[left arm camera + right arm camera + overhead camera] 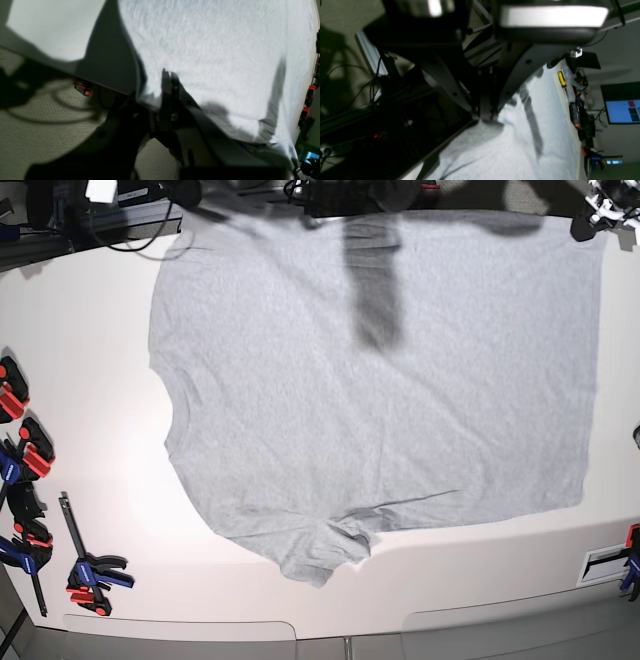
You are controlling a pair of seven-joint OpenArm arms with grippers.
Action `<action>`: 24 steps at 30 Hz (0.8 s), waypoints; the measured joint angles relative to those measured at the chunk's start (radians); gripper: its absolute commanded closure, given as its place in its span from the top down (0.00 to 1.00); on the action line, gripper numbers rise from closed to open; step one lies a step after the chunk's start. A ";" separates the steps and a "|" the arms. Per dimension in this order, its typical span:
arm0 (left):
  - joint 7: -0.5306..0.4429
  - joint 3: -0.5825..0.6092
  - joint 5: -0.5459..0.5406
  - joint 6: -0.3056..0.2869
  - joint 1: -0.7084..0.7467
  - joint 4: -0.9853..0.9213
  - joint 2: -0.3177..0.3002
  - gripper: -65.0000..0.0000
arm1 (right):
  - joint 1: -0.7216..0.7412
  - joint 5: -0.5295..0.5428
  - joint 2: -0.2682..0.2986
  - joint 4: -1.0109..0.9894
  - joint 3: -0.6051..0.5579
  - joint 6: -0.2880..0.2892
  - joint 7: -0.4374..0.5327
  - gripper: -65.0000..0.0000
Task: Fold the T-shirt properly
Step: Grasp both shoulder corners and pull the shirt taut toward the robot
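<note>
The light grey T-shirt (380, 400) is spread out over the white table (90, 360) with its far edge held up in the air, plain side up, with one short sleeve (322, 558) pointing toward the near edge. My right gripper (485, 117) is shut on the shirt's far edge at the table's back left corner (185, 194). My left gripper (170, 74) is shut on the same far edge at the back right corner (588, 222). Fabric (212, 50) bunches slightly around both sets of fingertips. The shirt (515, 150) stretches away from the right fingers over the table.
Several red, black and blue clamps (25, 470) lie along the table's left side, and another clamp (630, 550) lies at the right near corner. Cables and dark frame parts (382, 75) sit behind the far edge. A lit monitor (622, 110) stands beyond the table.
</note>
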 measured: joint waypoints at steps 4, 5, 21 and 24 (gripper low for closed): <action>0.000 0.000 -0.004 0.000 0.000 0.000 0.000 0.00 | -0.002 0.050 -0.003 0.000 0.002 0.007 -0.065 0.00; 0.000 0.000 -0.004 0.000 0.000 0.000 0.000 0.00 | -0.002 0.056 -0.011 0.000 0.002 0.026 -0.069 0.00; -0.031 0.000 -0.003 0.000 -0.003 0.002 -0.001 0.00 | 0.001 0.114 -0.060 0.000 0.028 0.075 -0.094 0.00; -0.031 0.000 0.000 0.000 -0.032 0.007 0.000 0.00 | 0.061 0.089 -0.061 0.000 0.026 0.095 -0.089 0.00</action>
